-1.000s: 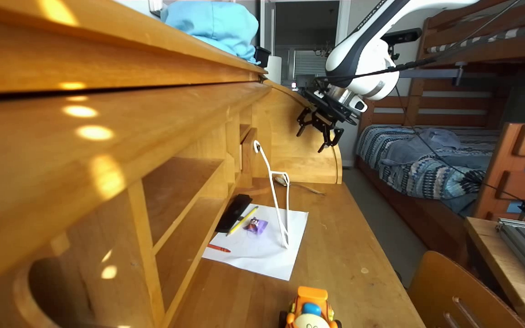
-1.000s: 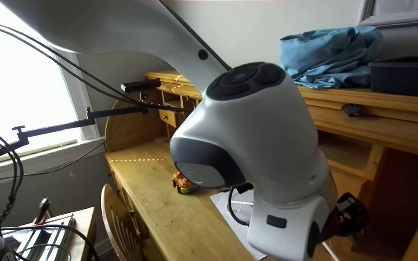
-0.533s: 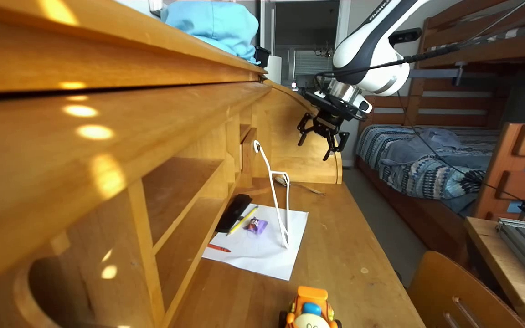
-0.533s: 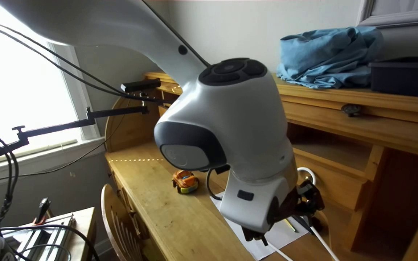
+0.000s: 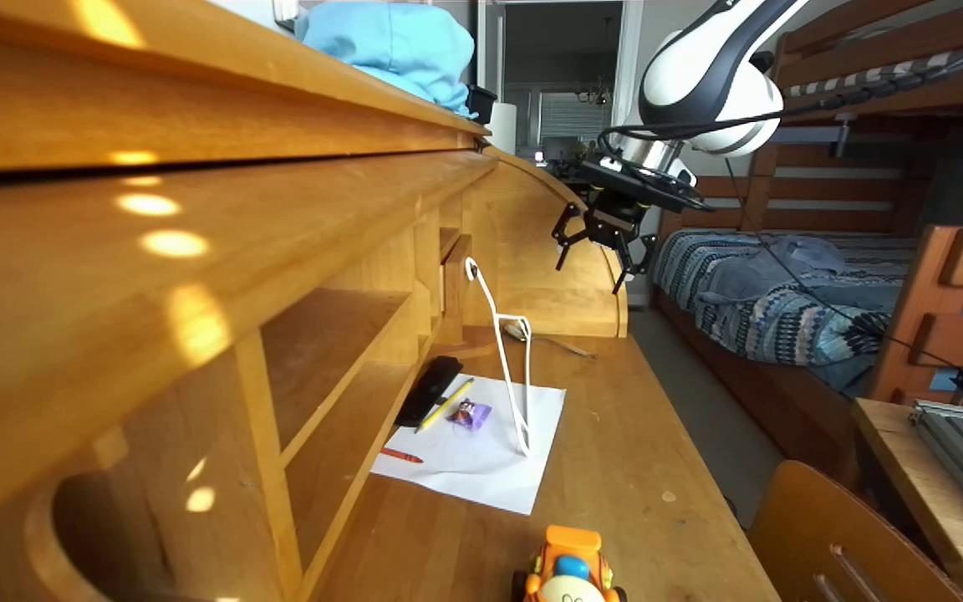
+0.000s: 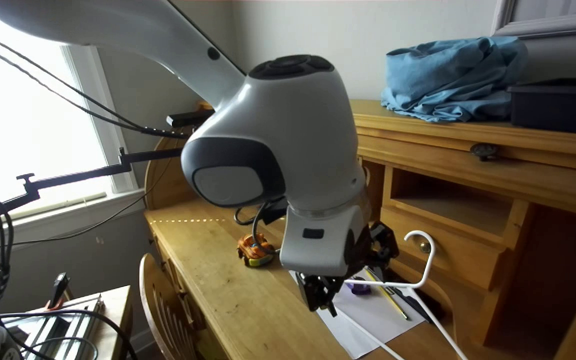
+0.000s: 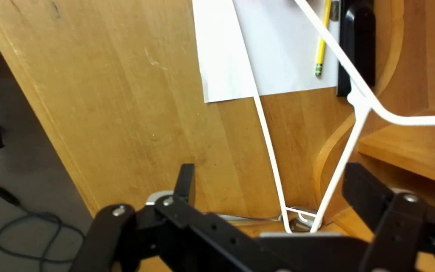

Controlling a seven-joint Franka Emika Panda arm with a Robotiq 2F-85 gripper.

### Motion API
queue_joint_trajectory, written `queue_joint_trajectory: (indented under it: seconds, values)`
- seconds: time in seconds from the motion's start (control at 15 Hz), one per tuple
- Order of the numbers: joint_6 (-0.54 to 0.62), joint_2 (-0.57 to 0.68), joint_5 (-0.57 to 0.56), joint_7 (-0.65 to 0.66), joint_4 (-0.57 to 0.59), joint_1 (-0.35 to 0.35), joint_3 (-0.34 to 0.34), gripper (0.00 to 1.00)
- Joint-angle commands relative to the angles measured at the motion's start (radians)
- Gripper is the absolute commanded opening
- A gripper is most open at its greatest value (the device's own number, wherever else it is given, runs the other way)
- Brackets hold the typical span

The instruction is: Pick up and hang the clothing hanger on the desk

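The clothing hanger (image 5: 498,318) is thin and white. It stands tilted on the desk (image 5: 649,468), its far end low over the paper sheet. Its hook is up at a drawer knob; I cannot tell whether the hook bears on the knob. The hanger also shows in an exterior view (image 6: 410,285) and in the wrist view (image 7: 361,105). My gripper (image 5: 588,272) is open and empty, above the desk and to the right of the hanger. In the wrist view the hanger's rods show between the spread fingers (image 7: 268,172), apart from them.
A white paper sheet (image 5: 465,472) bears a yellow pencil (image 5: 445,405), a purple wrapper (image 5: 471,415) and a black case (image 5: 430,391). A toy car (image 5: 573,568) and a metal spoon (image 7: 302,219) lie on the desk. Cubby shelves (image 5: 348,351) line one side. A chair (image 5: 833,535) stands in front.
The arm and open gripper have moved right and slightly down in an exterior view, and left in another, uncovering the hanger's hook and the paper there. The hanger has not moved.
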Motion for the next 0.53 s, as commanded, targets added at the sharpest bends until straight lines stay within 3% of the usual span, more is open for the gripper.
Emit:
queue_joint_trajectory:
  seconds: [0.0,0.47]
  values:
    - [-0.038,-0.095,-0.064,-0.120,-0.066,-0.011,0.023,1.00]
    - [-0.155,-0.179,-0.040,-0.473,-0.105,-0.011,0.051,1.00]
